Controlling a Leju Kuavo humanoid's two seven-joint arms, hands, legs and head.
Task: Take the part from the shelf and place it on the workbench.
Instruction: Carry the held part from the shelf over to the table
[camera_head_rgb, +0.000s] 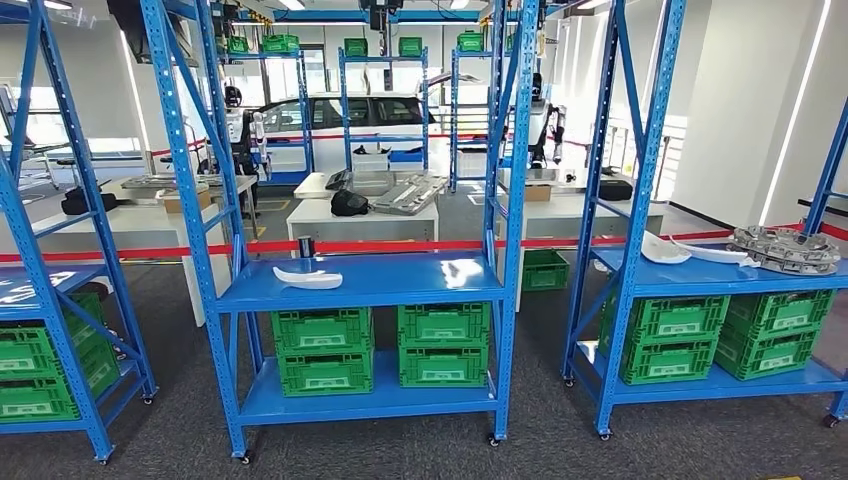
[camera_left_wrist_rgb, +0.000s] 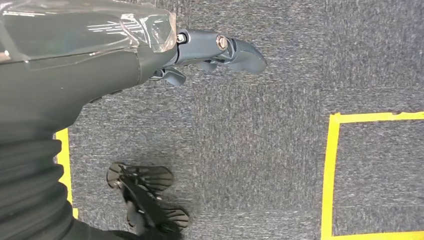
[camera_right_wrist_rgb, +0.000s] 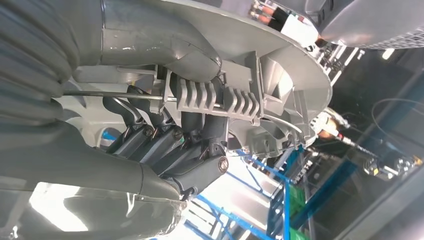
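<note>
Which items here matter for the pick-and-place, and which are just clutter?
Job:
- grey part, held in right hand
- left hand, hanging over the carpet
- blue shelf

Lying about:
- white piece on that shelf
- green crates
- yellow floor tape

Bright overhead light, shelf glare (edges bowed)

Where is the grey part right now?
The grey part is gripped in the right hand, seen in the right wrist view, with blue shelving behind.

Factory workshop, blue steel shelving racks (camera_head_rgb: 365, 280), green parts crates (camera_head_rgb: 323, 350), workbenches (camera_head_rgb: 362, 213), car body (camera_head_rgb: 385, 112) behind
</note>
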